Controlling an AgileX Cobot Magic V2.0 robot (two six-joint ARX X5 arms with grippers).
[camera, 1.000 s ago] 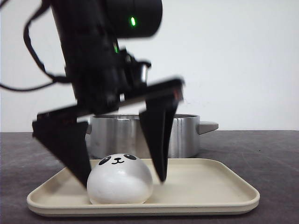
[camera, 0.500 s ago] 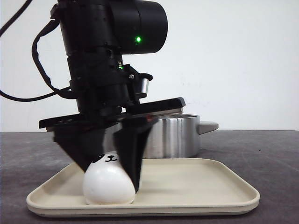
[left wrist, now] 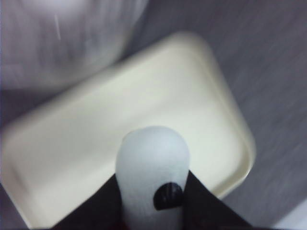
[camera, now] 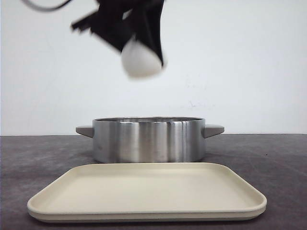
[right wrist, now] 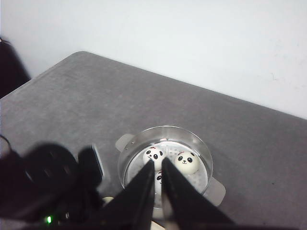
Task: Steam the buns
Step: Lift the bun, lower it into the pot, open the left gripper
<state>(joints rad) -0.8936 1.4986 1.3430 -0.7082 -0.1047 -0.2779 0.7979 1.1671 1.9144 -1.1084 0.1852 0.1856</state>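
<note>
My left gripper is above the cream tray, in front of the steel pot, shut on a white panda-faced bun, blurred by motion. In the left wrist view the bun sits squeezed between the black fingers of the left gripper, one black eye showing, over the cream tray. The right wrist view looks down into the pot. Two buns lie face up in it, and a third is partly hidden behind my right gripper, which is shut and holds nothing.
The cream tray lies bare at the table's front edge, just before the pot. Pot handles stick out on both sides. My left arm shows dark and blurred beside the pot in the right wrist view. A white wall stands behind.
The left gripper closed on the bun on the tray, then lifted it sharply up, to well above the tray. The tray now holds nothing.
</note>
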